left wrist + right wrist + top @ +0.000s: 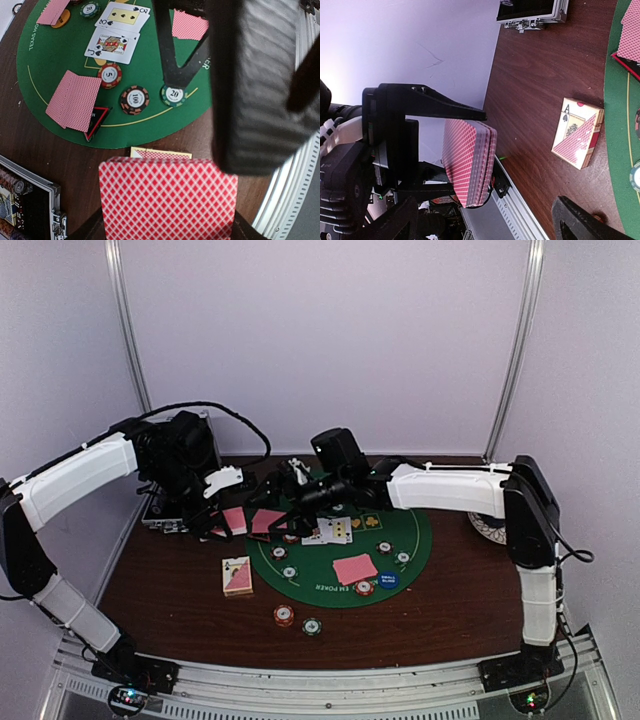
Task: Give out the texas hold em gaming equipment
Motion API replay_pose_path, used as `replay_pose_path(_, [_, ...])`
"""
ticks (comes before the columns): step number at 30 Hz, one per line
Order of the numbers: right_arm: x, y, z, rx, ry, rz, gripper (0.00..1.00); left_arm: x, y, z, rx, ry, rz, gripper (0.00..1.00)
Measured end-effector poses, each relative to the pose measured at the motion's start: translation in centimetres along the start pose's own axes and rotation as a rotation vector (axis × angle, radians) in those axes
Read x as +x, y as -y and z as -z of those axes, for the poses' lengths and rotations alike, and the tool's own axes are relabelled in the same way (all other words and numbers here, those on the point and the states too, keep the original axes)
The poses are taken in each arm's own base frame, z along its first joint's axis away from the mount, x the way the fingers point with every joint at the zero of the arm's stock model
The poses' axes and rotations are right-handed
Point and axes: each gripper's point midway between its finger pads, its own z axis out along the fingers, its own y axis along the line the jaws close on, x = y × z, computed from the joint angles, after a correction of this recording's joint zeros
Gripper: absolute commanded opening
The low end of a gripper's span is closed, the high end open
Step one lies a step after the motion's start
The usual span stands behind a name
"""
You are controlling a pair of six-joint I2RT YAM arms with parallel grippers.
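My left gripper [222,518] is shut on a deck of pink-backed cards [167,200] and holds it above the wood left of the green mat [410,535]. The deck also shows in the right wrist view [470,167]. My right gripper [272,508] is open, its fingers [580,220] spread to the right of the deck without touching it. One right finger [167,50] hangs over a green 20 chip [174,95]. On the mat lie pink card pairs [75,100], a red triangle [96,121], face-up cards [112,47], chips [134,99] and a blue disc [388,580].
A card box [237,576] lies on the wood under the deck. Two chips [284,615] sit off the mat near the front edge. The black silver-edged case [165,520] stands at the left, and the patterned plate [485,528] at the right behind my right arm.
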Motion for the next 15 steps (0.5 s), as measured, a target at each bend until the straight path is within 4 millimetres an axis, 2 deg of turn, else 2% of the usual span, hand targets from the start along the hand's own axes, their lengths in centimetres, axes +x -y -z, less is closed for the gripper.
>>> replay_pose_path(4, [0.3, -0.7, -0.6, -0.043, -0.016, -0.020, 0.95, -0.1, 0.0, 0.0, 0.001, 0.002, 0.000, 0.00])
replay_pose_path(15, [1.0, -0.5, -2.5, -0.100, -0.058, -0.078, 0.91, -0.2, 0.0, 0.0, 0.002, 0.003, 0.000, 0.00])
